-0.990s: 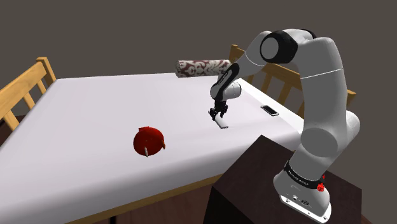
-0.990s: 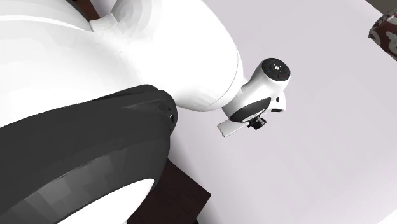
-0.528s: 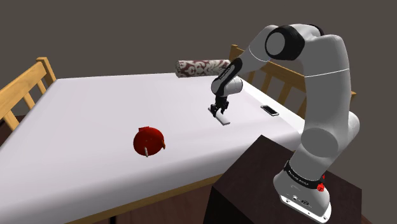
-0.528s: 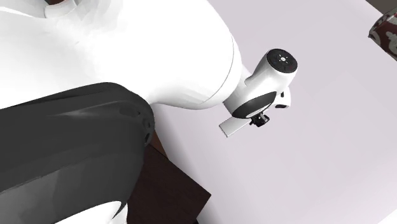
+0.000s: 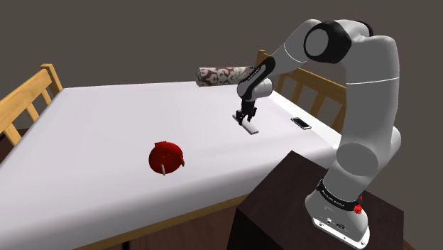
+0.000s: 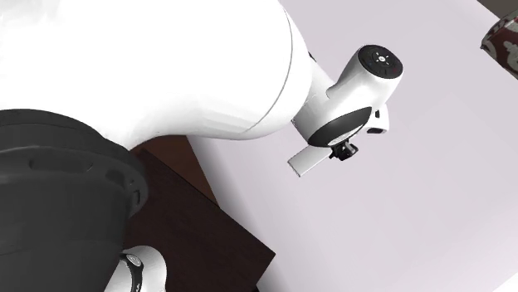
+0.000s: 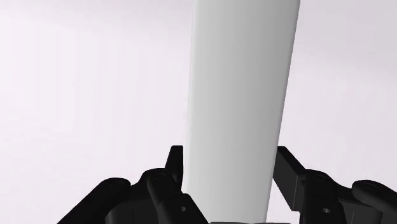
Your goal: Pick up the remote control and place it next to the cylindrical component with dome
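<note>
Gripper (image 5: 245, 116) has shifted up and toward the table's far side since half a second back, carrying the remote control (image 5: 249, 127) with it; the arm's elbow also sits higher.

Nearest in the shoulder view is the dark stand (image 5: 278, 210). Pale marks on the dark band at the arm's base are too small to read.

Next comes the red cylindrical component with dome (image 5: 165, 158), resting on the white table (image 5: 99, 128) toward the near edge. It is well apart from the remote control, off to the shoulder view's left.

Past it, the gripper points down over the table's right part. In the wrist view both black fingers (image 7: 176, 162) press the sides of the remote control (image 7: 242, 102), so the jaws are clamped on it. It is drawn as a plain white-grey slab, long and flat. In the second exterior view the remote control (image 6: 307, 161) sticks out sideways from the gripper (image 6: 342, 152), low over the table.

Beyond that, a small dark flat device (image 5: 301, 122) lies near the table's right edge.

Farthest off, a patterned roll (image 5: 226, 74) lies at the far edge, with wooden chairs (image 5: 28, 99) at the sides.
</note>
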Robot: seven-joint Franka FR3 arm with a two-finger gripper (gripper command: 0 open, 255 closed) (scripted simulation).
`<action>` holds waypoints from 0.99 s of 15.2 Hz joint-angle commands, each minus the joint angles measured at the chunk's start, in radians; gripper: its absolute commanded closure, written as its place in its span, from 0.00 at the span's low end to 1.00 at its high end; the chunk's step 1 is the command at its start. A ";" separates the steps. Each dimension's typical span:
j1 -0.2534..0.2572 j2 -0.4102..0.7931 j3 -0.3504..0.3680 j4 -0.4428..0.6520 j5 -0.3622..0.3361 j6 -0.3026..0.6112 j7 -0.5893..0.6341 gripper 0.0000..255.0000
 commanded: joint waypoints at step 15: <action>0.016 -0.158 -0.021 0.020 -0.038 -0.176 0.024 1.00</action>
